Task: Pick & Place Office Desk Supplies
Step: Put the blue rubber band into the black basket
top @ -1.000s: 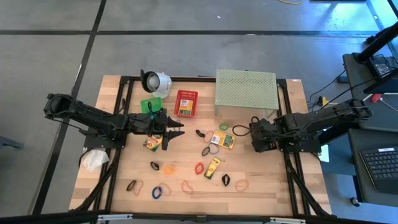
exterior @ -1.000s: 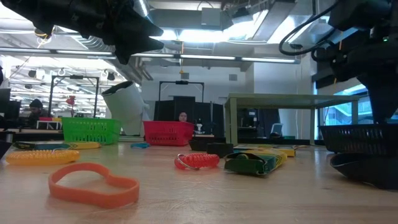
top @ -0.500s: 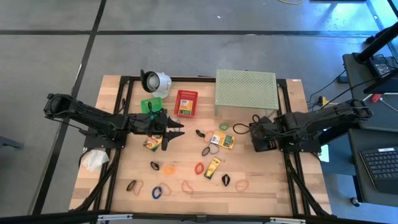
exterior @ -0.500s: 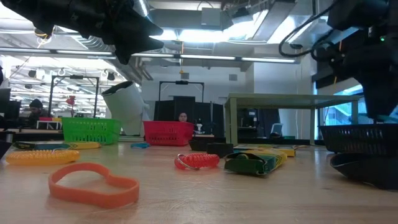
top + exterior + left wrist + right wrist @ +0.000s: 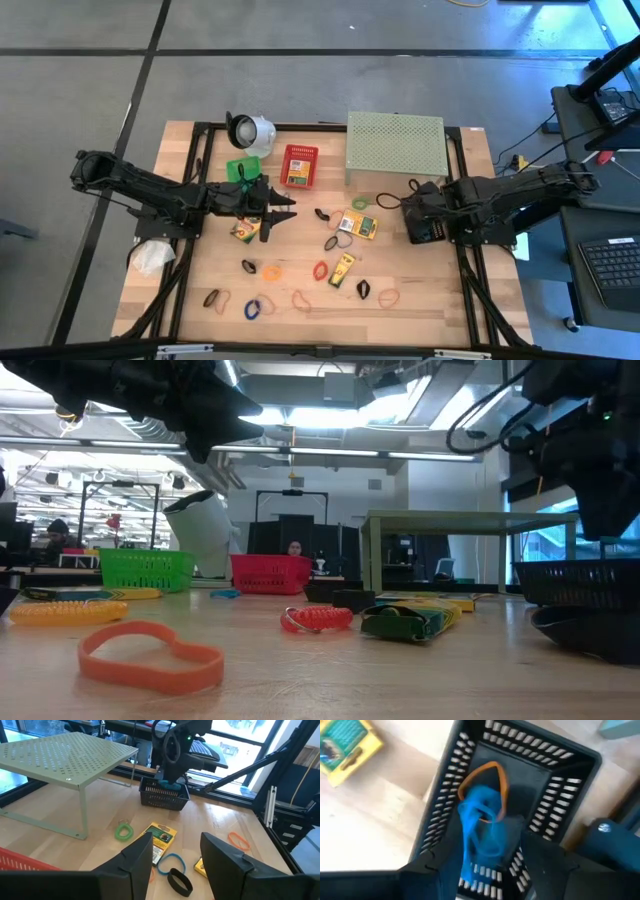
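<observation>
Two grippers are showing, and the right gripper (image 5: 418, 222) is the one doing something. It's hanging right over the black basket (image 5: 560, 780) at the right side of the table (image 5: 430, 290), fingers spread apart and a blue band still hanging from them. Straight below it, inside the basket, an orange band (image 5: 492, 782) is lying. Just outside the basket's wall, a crayon box (image 5: 342, 750) is sitting on the wood.

Left gripper (image 5: 283, 206) is waiting over the middle-left of the table, fingers parted and empty. From its wrist view, a green band (image 5: 123, 831), a crayon box, a blue loop (image 5: 171, 862) and a black loop (image 5: 179, 882) are lying just ahead of it, well short of the basket. An orange loop (image 5: 239, 840) is off to the side.

Farther out, more loops are lying scattered along the table's near edge: orange (image 5: 272, 270), red (image 5: 320, 270), blue (image 5: 253, 309), black (image 5: 363, 289). Another crayon box (image 5: 343, 268) is lying among them.

Green shelf (image 5: 395, 145), a red basket (image 5: 299, 165) and a green basket (image 5: 240, 167) are sitting along the far side.
</observation>
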Robot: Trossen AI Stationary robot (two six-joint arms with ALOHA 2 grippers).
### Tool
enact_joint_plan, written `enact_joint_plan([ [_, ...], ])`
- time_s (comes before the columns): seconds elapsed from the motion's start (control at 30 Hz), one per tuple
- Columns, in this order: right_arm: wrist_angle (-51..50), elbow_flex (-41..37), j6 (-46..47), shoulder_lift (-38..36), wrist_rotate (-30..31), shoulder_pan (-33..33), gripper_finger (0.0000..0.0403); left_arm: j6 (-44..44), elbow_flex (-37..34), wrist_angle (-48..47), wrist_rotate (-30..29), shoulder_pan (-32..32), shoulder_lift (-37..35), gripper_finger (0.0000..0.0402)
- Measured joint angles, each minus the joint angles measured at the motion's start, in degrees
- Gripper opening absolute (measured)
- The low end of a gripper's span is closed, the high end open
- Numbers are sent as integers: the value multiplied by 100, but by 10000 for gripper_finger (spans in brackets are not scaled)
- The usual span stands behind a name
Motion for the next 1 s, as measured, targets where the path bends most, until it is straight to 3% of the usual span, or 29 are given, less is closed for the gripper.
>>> enact_joint_plan([
  [0.27, 178, 13, -39, -6, -73, -30, 196, 0, 0, 12, 5, 1, 0, 158],
  [0.43, 59, 26, 160, 25, 191, -85, 196, 0, 0, 21, 5, 1, 0, 158],
  [0.83, 47, 23, 1012, 27, 171, -305, 196, -1, 0, 19, 97, 0, 0, 159],
  [1.0, 96, 23, 1707, 27, 554, -305, 196, -5, 0, 21, 97, 0, 0, 161],
])
